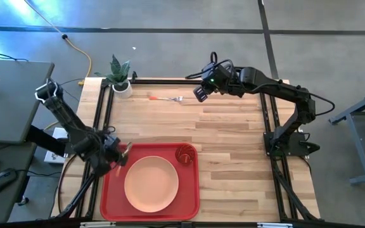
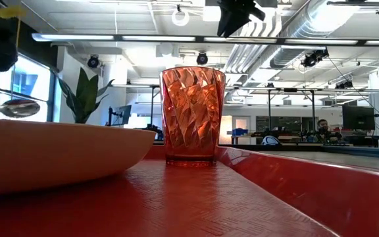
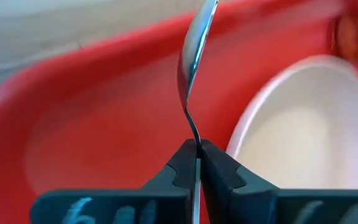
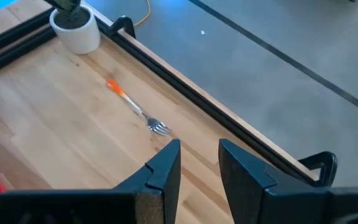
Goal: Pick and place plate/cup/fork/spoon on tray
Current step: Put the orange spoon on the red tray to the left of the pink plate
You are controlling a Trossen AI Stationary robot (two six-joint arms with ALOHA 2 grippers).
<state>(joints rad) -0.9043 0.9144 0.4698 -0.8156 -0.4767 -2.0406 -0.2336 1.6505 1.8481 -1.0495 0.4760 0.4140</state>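
Observation:
The red tray (image 1: pixel 109 190) lies at the table's near edge. The peach plate (image 1: pixel 151 183) rests flat in it, and the red-orange cup (image 1: pixel 184 154) stands upright in its far right corner. My left gripper (image 1: pixel 123 152) is shut on the spoon (image 3: pixel 194 56) over the tray's far left corner. The spoon's handle shows beyond the fingers. The fork (image 1: pixel 167 99) lies flat on the table near its far edge, tines toward the right. My right gripper (image 4: pixel 199 155) hovers open just right of the fork's tines (image 4: pixel 160 127). My left gripper pinches the spoon's thin metal neck (image 3: pixel 196 138), just behind the bowl, between its two fingers. The bowl (image 3: pixel 194 50) sticks out ahead of the fingers. In the low view the bowl (image 2: pixel 18 108) hangs clear above the plate's rim (image 2: pixel 58 131).
A small white pot with a green plant (image 1: pixel 120 82) stands at the table's far left corner. Black rails run along the table's left (image 1: pixel 103 107) and far edges. Bare wood lies between the fork and the tray and to the tray's right.

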